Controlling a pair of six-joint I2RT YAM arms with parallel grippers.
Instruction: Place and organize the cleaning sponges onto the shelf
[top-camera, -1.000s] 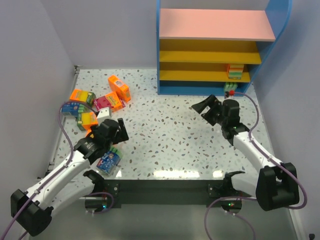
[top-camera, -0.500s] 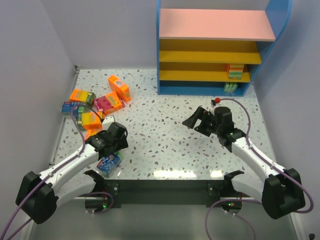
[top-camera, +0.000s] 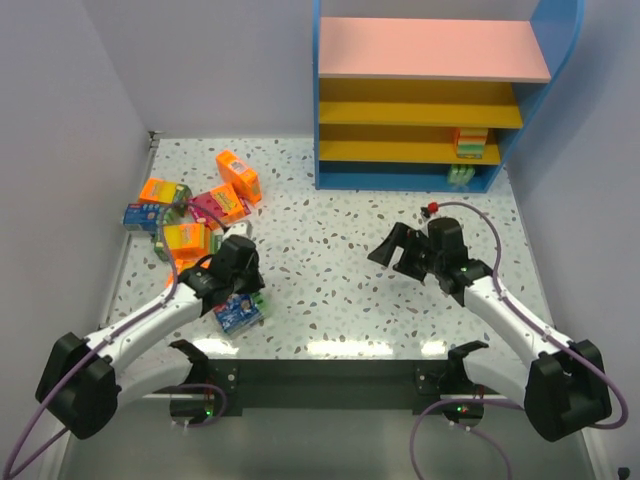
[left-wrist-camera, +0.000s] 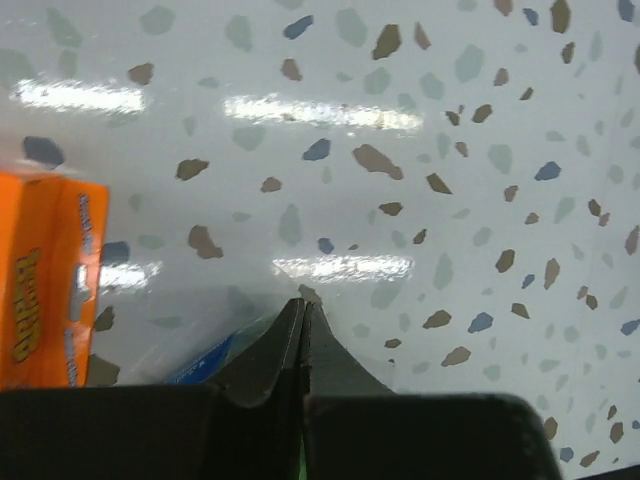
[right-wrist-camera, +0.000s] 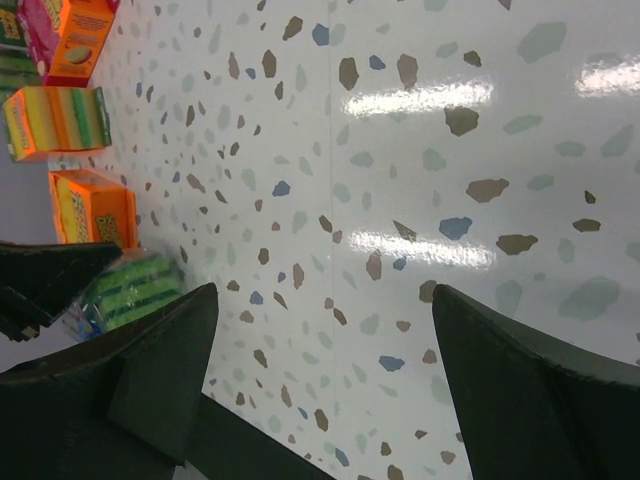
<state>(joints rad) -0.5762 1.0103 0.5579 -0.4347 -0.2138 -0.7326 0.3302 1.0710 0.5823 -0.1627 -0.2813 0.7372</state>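
Left gripper (left-wrist-camera: 303, 312) pinched flat, glossy blue pack (top-camera: 239, 313) beside, seemingly ungripped; right gripper (right-wrist-camera: 322, 292) splayed over speckled tabletop (right-wrist-camera: 400, 150).

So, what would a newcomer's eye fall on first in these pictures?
First, the tall blue-framed shelf with a pink top board, at the back right of the table, with a small stack of sponges on its lowest yellow tier. Then the bright orange, magenta and blue sponge packs, scattered on the left side of the table.
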